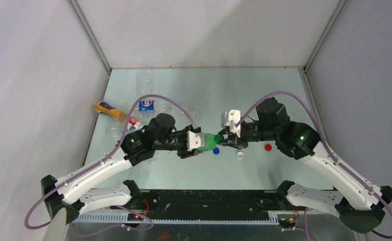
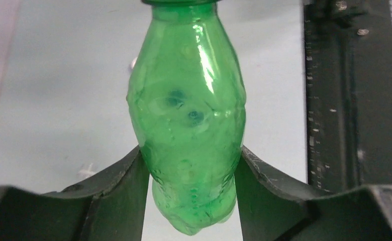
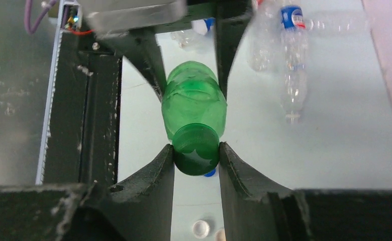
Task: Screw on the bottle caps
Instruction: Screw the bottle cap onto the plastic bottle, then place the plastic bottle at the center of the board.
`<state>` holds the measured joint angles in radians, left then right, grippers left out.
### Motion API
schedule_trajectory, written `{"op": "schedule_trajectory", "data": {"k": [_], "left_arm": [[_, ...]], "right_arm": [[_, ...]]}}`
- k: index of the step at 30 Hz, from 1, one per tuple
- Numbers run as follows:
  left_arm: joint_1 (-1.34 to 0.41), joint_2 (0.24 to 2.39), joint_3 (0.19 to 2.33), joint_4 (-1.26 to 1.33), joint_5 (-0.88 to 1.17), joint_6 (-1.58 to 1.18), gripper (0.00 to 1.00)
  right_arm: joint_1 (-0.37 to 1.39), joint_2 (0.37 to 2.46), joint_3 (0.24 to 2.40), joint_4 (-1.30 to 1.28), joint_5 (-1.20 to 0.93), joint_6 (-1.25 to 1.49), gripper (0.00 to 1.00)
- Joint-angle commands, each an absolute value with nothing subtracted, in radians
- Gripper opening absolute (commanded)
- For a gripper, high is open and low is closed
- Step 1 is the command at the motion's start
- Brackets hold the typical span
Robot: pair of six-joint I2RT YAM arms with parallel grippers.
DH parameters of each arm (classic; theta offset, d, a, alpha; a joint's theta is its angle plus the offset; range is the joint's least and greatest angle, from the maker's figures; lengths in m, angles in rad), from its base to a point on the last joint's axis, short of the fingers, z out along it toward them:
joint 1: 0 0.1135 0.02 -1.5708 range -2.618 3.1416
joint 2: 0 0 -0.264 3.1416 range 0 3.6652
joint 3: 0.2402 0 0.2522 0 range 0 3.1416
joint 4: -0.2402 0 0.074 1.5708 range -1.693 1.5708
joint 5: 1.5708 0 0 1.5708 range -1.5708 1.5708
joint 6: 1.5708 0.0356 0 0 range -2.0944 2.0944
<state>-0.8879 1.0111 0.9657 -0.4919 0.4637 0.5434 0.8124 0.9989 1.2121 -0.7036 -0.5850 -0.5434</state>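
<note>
A green bottle (image 1: 210, 140) (image 2: 189, 110) is held tilted, cap end up, above the table between the two arms. My left gripper (image 1: 199, 142) (image 2: 190, 153) is shut on its lower body, with the base poking out behind the fingers. A green bottle cap (image 3: 196, 150) sits on the bottle's mouth. My right gripper (image 1: 224, 139) (image 3: 196, 146) is shut on this cap, one finger touching each side. Behind the cap the green bottle (image 3: 194, 95) runs away toward the left gripper's fingers.
Loose caps lie on the table under the bottle: blue (image 1: 216, 150) (image 3: 210, 173), white (image 1: 240, 155) (image 3: 201, 228), cream (image 3: 219, 235) and red (image 1: 268, 147). Clear bottles (image 1: 146, 104) (image 3: 292, 55) and an orange-yellow bottle (image 1: 108, 109) lie at the back left. A black rail (image 2: 345, 95) runs along the near edge.
</note>
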Motion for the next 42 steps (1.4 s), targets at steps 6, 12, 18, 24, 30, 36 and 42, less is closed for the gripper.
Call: {"op": "schedule_trajectory", "data": {"k": [6, 12, 18, 24, 30, 36, 42], "left_arm": [[-1.013, 0.95, 0.837, -0.135, -0.098, 0.523, 0.03], [-1.015, 0.96, 0.782, -0.02, -0.135, 0.443, 0.0], [-0.95, 0.951, 0.688, 0.158, -0.039, 0.232, 0.0], [-0.945, 0.984, 0.686, 0.245, 0.024, 0.168, 0.01], [-0.946, 1.011, 0.695, 0.303, 0.054, 0.133, 0.01], [-0.945, 1.019, 0.695, 0.338, 0.069, 0.124, 0.02], [-0.945, 1.024, 0.688, 0.352, 0.056, 0.119, 0.14]], "right_arm": [[0.817, 1.068, 1.239, -0.629, -0.238, 0.295, 0.0], [0.794, 1.07, 1.239, -0.598, -0.105, 0.45, 0.21], [0.713, 0.974, 1.168, -0.428, -0.23, 0.288, 0.63], [0.738, 0.955, 1.085, -0.231, -0.165, 0.261, 0.67], [0.778, 1.021, 1.08, -0.141, -0.107, 0.256, 0.69], [0.786, 1.064, 1.08, -0.112, -0.062, 0.279, 0.62], [0.784, 1.073, 1.08, -0.112, -0.076, 0.275, 0.35]]}}
